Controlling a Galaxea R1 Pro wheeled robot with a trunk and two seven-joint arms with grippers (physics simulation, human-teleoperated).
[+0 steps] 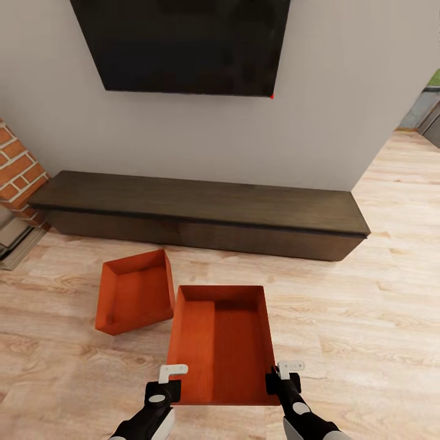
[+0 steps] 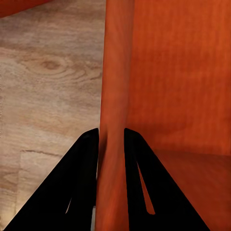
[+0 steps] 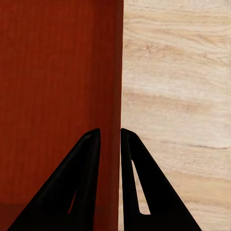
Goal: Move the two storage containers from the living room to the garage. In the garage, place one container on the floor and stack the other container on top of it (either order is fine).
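Two orange-red storage containers are in the living room, on the light wood plank floor. One container lies angled on the floor at the left, in front of the bench. The other container is straight ahead of me, held at its near end by both grippers. My left gripper is shut on its left wall, one finger inside and one outside. My right gripper is shut on its right wall in the same way. Whether this container is lifted off the floor I cannot tell.
A long low dark-brown bench runs along the white wall beyond the containers, with a black wall screen above it. A red-brick fireplace stands at the left. Plank floor extends to the right toward an opening.
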